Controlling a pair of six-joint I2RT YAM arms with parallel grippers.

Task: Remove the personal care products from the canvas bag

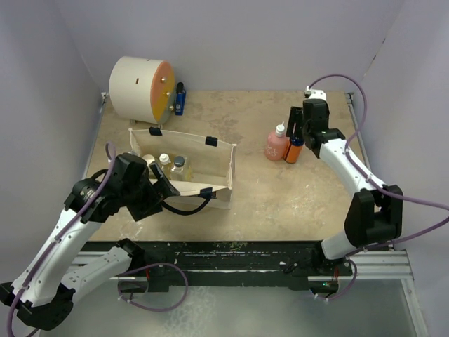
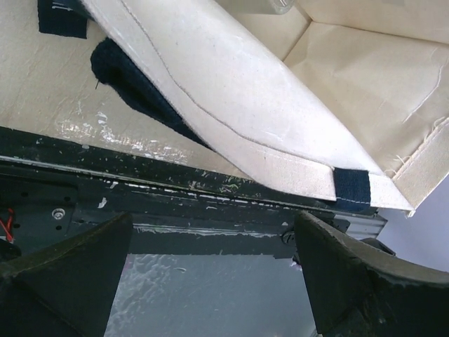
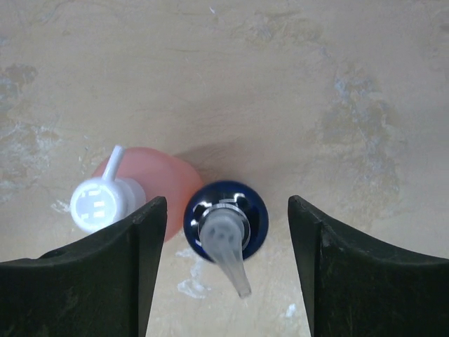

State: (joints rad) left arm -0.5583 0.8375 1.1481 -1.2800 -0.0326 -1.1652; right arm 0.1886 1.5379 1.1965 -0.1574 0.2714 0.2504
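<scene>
Nearest to me, at the near side of the canvas bag (image 1: 210,163), the left gripper (image 2: 210,281) is hanging wide open with nothing between its fingers. It is pointing at the bag's near wall and the navy strap (image 2: 130,88) lying under it. That is where I am seeing the first risk. The wall is soft and leaning, so a reach over it could be catching cloth or strap instead of a bottle, and the bag would be dragging or folding in on its contents.

Inside the bag, the tiny yellowish bottle (image 1: 164,160) and the clear dark-capped bottle (image 1: 179,166) are standing close together (close enough, I judge, that fingers going for one may be knocking the other over). Whether the olive jar is in there too, I cannot tell.

Right of the bag and well apart from it, the pink bottle (image 1: 276,146) and the orange bottle (image 1: 294,152) are standing upright on the table (image 1: 266,196), just beside each other. The right gripper (image 3: 224,210) is straddling the orange bottle's dark pump cap, its jaws parted with a gap showing on either side, so it is gripping nothing. One finger is sitting very near the pink bottle. A slanted lift could be clipping that bottle or snagging the pump spout, toppling either.
</scene>
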